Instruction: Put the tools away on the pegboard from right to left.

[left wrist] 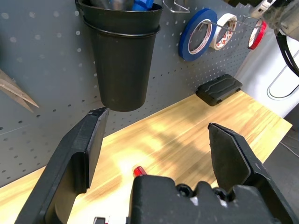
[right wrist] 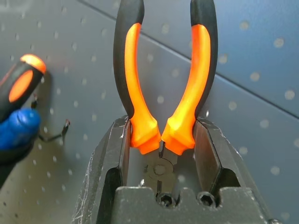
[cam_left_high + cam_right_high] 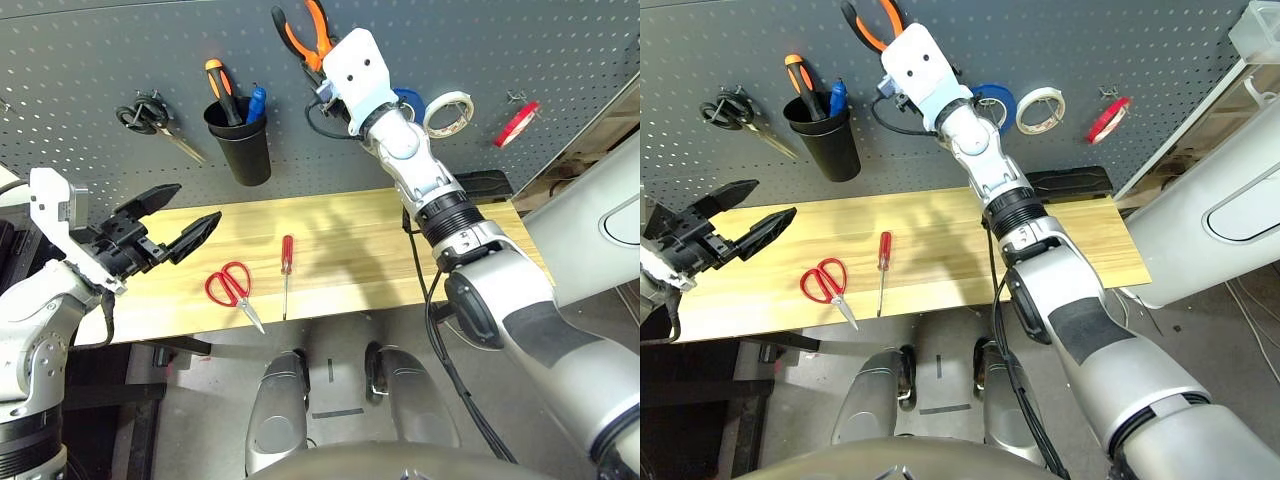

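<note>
My right gripper (image 2: pixel 161 136) is raised to the pegboard (image 3: pixel 100 50) and is shut on the orange-and-black pliers (image 3: pixel 310 35), whose handles (image 2: pixel 161 88) stick up past the fingers against the board. The thin red tape ring (image 3: pixel 517 123) hangs on a hook at the board's right. On the wooden table (image 3: pixel 370 240) lie the red-handled scissors (image 3: pixel 230 285) and, just right of them, the slim red-handled screwdriver (image 3: pixel 286 268). Above the table's left end my left gripper (image 3: pixel 190 207) hovers open and holds nothing.
A black cup (image 3: pixel 240 140) on the board holds an orange-and-black handled tool and a blue one. Black-handled scissors (image 3: pixel 145 115) hang to its left. Blue (image 3: pixel 408 98) and white (image 3: pixel 448 112) tape rolls hang beside my right arm. A black pad (image 3: pixel 480 183) lies at the table's back right.
</note>
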